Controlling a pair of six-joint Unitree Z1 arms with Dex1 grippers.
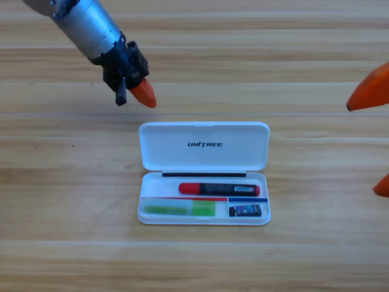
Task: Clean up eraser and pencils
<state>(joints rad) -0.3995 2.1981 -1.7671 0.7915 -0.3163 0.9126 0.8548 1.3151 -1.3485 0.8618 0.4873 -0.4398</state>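
An open white case [203, 176] lies mid-table, its lid [203, 146] folded back. Inside, the black marker with red cap [219, 189] lies along the upper row. The light-green stick [179, 208] rests in the lower left slot. The small black eraser [246, 210] sits in the lower right compartment. My left gripper [144, 94] hovers above and left of the lid, holding nothing, its orange jaws together. My right gripper [377, 140] shows only as two orange jaw tips at the right edge, spread wide apart and empty.
The wooden table [73, 243] surrounds the case on all sides. The grey left arm [88, 24] enters from the upper left corner.
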